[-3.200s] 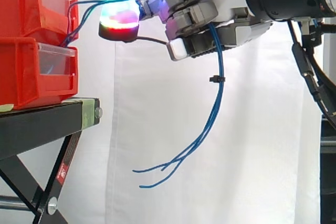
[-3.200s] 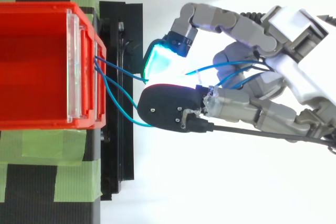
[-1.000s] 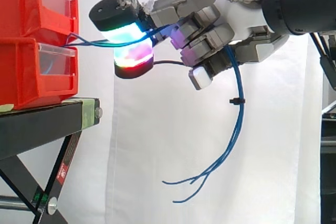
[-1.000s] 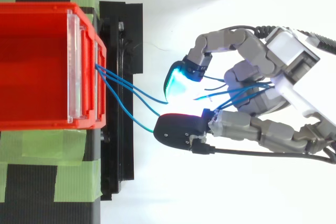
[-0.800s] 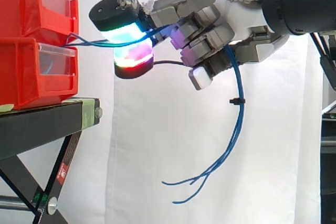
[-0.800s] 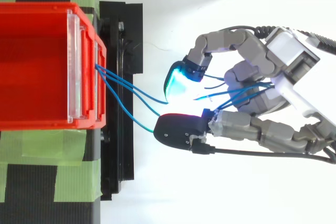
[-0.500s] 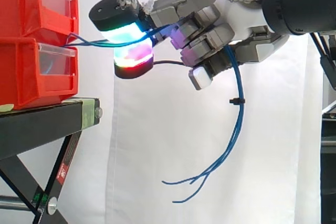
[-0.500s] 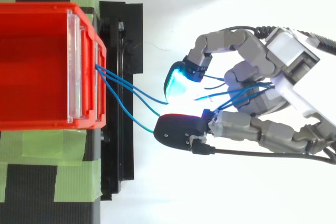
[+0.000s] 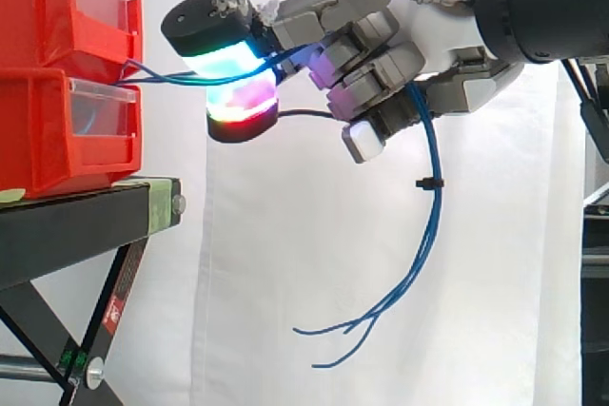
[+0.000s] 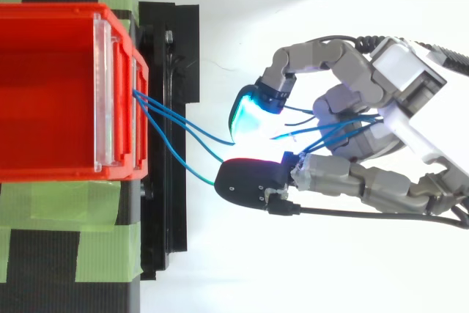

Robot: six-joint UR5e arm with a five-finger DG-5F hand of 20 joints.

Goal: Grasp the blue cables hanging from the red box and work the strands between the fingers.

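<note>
Several thin blue cables (image 9: 430, 225) run out of the front of the lower red bin, pass almost level to my hand (image 9: 419, 54), then droop from it in a long curve, tied by a small black clip (image 9: 425, 182). Their loose ends curl at the bottom (image 9: 328, 335). In the top view the blue cables (image 10: 183, 133) fan out from the red bin (image 10: 51, 93) to my hand (image 10: 381, 122). The glowing fingertips (image 9: 224, 54) are pinched on the strands, and the other fingers curl round them.
Two red bins are stacked on a black stand (image 9: 86, 225) with green tape (image 10: 73, 254) on top. A white curtain (image 9: 285, 235) hangs behind. The arm enters from the right, at the level of the upper bin.
Since 3.2 s ago my hand has drawn right and slightly down from the bin, pulling the strands tauter. Over the last second nothing has visibly moved.
</note>
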